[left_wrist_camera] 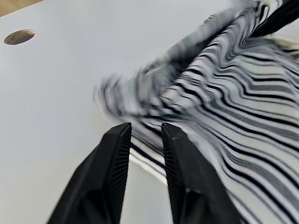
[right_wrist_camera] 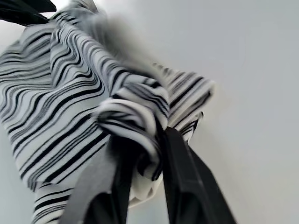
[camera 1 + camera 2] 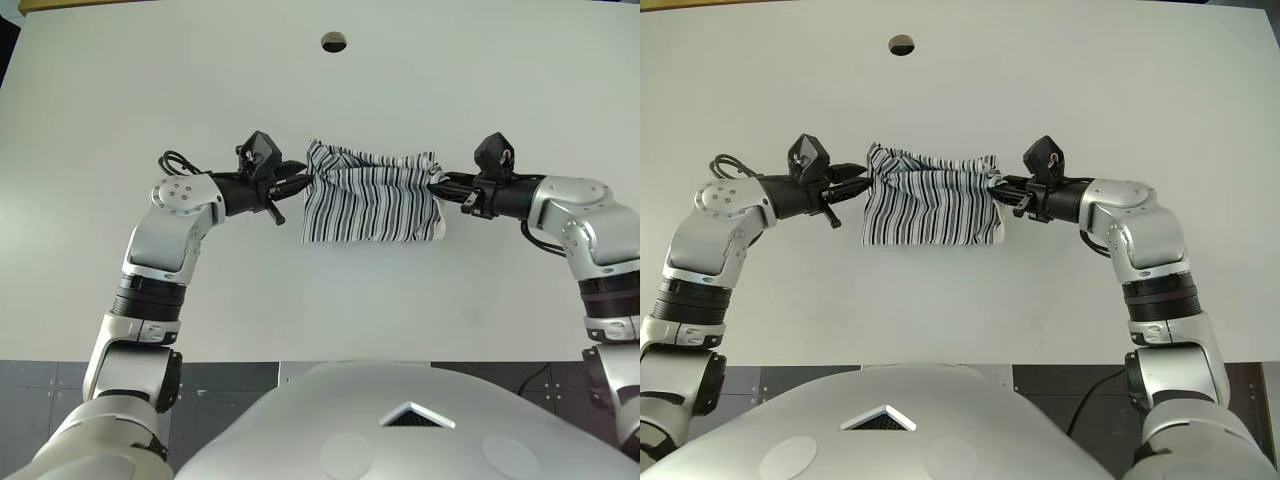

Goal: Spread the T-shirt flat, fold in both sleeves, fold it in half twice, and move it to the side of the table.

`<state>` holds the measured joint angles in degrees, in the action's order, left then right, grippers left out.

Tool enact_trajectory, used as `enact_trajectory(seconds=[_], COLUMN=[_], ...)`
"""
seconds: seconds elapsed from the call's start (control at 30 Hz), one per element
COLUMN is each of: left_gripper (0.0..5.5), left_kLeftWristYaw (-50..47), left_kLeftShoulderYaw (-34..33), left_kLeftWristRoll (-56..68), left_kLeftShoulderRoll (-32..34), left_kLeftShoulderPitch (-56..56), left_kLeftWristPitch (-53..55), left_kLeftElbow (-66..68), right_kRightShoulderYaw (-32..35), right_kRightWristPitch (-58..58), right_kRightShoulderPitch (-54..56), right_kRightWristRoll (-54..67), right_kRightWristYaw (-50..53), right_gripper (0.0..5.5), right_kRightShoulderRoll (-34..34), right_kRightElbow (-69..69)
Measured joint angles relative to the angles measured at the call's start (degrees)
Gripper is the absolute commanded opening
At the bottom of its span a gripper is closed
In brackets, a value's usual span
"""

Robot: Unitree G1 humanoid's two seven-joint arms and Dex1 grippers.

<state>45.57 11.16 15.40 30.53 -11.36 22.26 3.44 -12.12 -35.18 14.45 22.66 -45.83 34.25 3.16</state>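
Striped T-shirt [image 3: 372, 205] stretches between left gripper [image 3: 305, 180] and right gripper [image 3: 437, 183], each pinching a corner, probably for folding.

You've got silver-grey rounded shells on left arm [image 3: 170, 235] and right arm [image 3: 590, 220], round screw-ringed cap at the left elbow, black ribbed joint bands, black cable loops, black left gripper [image 3: 304, 181], black right gripper [image 3: 438, 184], ridged fingers [image 1: 114, 163]

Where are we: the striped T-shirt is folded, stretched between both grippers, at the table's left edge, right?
Not the left edge. The left eye view shows the T-shirt midway across the table, folded, stretched between the left gripper and right gripper.
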Motion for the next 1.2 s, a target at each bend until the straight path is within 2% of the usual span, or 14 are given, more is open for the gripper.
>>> enact_trajectory(seconds=[0.07,0.23,0.43,0.47,0.6,0.7,0.77,0.9,1.03,1.2], left_gripper=[1.61,1.61,1.61,1.61,1.01,0.39,0.13,0.13,0.13,0.13], left_kLeftWristYaw=[-1.04,-3.55,-7.59,-7.48,-6.82,-5.18,-3.75,-3.21,-3.69,-3.56], left_kLeftShoulderYaw=[-0.62,-3.50,-7.65,-7.88,-8.68,-6.96,-5.08,-1.75,2.94,4.98], left_kLeftWristRoll=[0.05,0.01,-1.33,-0.89,0.29,0.02,-0.59,-5.54,-13.49,-18.21], left_kLeftShoulderRoll=[-1.79,-4.24,-5.49,-5.90,-7.06,-6.93,-6.57,-4.81,-2.18,1.12], left_kLeftShoulderPitch=[-0.16,-0.52,-0.89,-0.33,3.26,7.63,9.68,11.69,13.65,14.63], left_kLeftWristPitch=[-0.16,-0.65,-7.53,-8.80,-12.25,-13.88,-14.08,-15.41,-16.76,-18.38], left_kLeftElbow=[0.66,3.29,3.43,2.01,-3.98,-7.99,-9.71,-10.32,-7.96,-7.40], right_kRightShoulderYaw=[0.47,3.99,10.94,11.49,11.50,7.13,1.83,-5.74,-11.19,-13.57], right_kRightWristPitch=[-0.01,0.35,9.34,11.55,21.62,27.38,29.25,31.60,32.35,33.50], right_kRightShoulderPitch=[0.22,0.89,4.49,4.53,3.80,0.24,-3.15,-5.68,-5.29,-4.18], right_kRightWristRoll=[-0.03,0.02,-2.39,-3.42,-8.01,-12.49,-15.35,-20.57,-24.37,-27.57], right_kRightWristYaw=[0.46,2.72,10.69,11.75,14.79,13.67,11.87,10.68,10.42,11.04], right_gripper=[1.69,1.69,1.69,1.51,0.84,0.14,0.10,0.10,0.10,0.10], right_kRightShoulderRoll=[-0.95,-3.59,-7.88,-8.22,-9.47,-9.42,-9.60,-11.11,-14.22,-16.57], right_kRightElbow=[0.31,0.32,3.13,3.21,0.59,-5.43,-8.29,-8.77,-3.58,5.27])
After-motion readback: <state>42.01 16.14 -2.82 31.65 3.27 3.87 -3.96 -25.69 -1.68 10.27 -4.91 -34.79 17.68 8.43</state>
